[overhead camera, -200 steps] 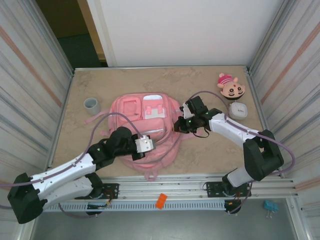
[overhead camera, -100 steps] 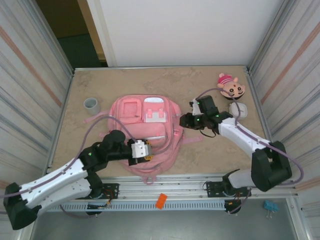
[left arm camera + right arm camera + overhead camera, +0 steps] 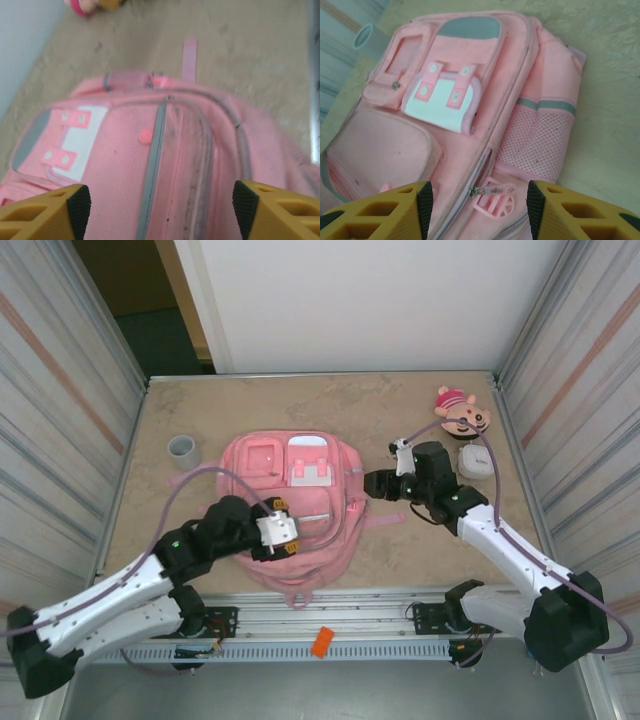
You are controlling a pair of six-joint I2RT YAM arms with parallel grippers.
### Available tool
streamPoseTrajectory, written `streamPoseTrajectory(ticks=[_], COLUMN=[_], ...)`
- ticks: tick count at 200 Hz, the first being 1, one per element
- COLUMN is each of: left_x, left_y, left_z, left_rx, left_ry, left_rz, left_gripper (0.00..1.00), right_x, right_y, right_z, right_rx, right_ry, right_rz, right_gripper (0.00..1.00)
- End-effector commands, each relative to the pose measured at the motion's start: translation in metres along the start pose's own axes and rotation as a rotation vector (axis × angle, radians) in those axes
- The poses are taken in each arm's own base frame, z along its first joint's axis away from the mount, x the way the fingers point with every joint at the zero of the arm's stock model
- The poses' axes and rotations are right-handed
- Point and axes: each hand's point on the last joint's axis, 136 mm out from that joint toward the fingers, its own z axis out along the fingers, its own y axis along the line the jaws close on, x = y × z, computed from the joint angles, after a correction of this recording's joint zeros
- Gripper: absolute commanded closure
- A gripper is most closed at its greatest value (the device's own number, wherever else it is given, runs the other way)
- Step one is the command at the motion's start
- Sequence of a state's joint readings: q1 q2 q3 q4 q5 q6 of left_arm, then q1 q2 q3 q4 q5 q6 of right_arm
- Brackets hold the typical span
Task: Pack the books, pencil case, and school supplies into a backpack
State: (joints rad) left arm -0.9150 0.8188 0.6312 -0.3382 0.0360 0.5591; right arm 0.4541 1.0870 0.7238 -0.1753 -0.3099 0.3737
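top external first: pink backpack (image 3: 290, 510) lying flat, front pockets up, mid-table toward the near edge. what's inside it i can't tell. my left gripper (image 3: 285, 537) hangs over its near end, fingers spread, nothing between them. right gripper (image 3: 378, 483) sits just off its right side, spread too, pinching nothing. open tabletop (image 3: 230, 405) lies behind the backpack. grey cup (image 3: 182, 449) upright at far left; white box (image 3: 476, 461) and plush head (image 3: 462, 414) crowd the tabletop's right edge.

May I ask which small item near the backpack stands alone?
The grey cup, left of the backpack; the plush head and white box sit together at right.
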Motion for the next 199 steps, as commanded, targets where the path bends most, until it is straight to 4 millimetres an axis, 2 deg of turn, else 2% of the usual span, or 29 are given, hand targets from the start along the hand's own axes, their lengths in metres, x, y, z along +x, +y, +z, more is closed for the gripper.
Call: streamPoseTrajectory(ticks=[1, 46, 53, 71, 89, 98, 125, 138, 152, 168, 199], left_x=[0.012, 0.018, 0.021, 0.022, 0.015, 0.011, 0.000, -0.002, -0.002, 0.000, -0.007], left_y=[0.013, 0.009, 0.011, 0.014, 0.015, 0.013, 0.012, 0.016, 0.020, 0.015, 0.014], left_z=[0.015, 0.043, 0.044, 0.044, 0.037, 0.031, 0.014, 0.008, 0.003, -0.001, -0.006], left_rx=[-0.046, -0.013, -0.017, -0.024, -0.011, 0.004, 0.002, -0.033, -0.053, -0.035, -0.034], left_ry=[0.110, 0.133, 0.140, 0.132, 0.064, 0.008, -0.190, -0.247, -0.273, -0.293, -0.328], left_rz=[0.038, 0.032, 0.020, -0.017, -0.051, -0.069, -0.124, -0.144, -0.171, -0.174, -0.157], left_gripper=[0.21, 0.22, 0.30, 0.60, 0.83, 0.90, 0.94, 0.95, 0.96, 0.97, 0.97], right_x=[-0.008, -0.001, 0.000, 0.004, 0.006, 0.010, 0.031, 0.038, 0.041, 0.043, 0.046], right_y=[0.013, 0.015, 0.015, 0.018, 0.026, 0.035, 0.065, 0.072, 0.077, 0.084, 0.101], right_z=[-0.005, -0.003, -0.003, -0.003, -0.004, -0.005, -0.004, 0.001, 0.006, 0.011, 0.017], right_rx=[-0.037, -0.045, -0.048, -0.068, -0.106, -0.152, -0.284, -0.307, -0.339, -0.391, -0.501], right_ry=[-0.061, -0.060, -0.061, -0.065, -0.090, -0.102, -0.086, -0.065, -0.048, -0.035, 0.008], right_rz=[-0.101, -0.132, -0.135, -0.157, -0.226, -0.291, -0.514, -0.583, -0.626, -0.659, -0.707], right_gripper=[0.46, 0.46, 0.45, 0.45, 0.45, 0.46, 0.43, 0.41, 0.39, 0.39, 0.36])
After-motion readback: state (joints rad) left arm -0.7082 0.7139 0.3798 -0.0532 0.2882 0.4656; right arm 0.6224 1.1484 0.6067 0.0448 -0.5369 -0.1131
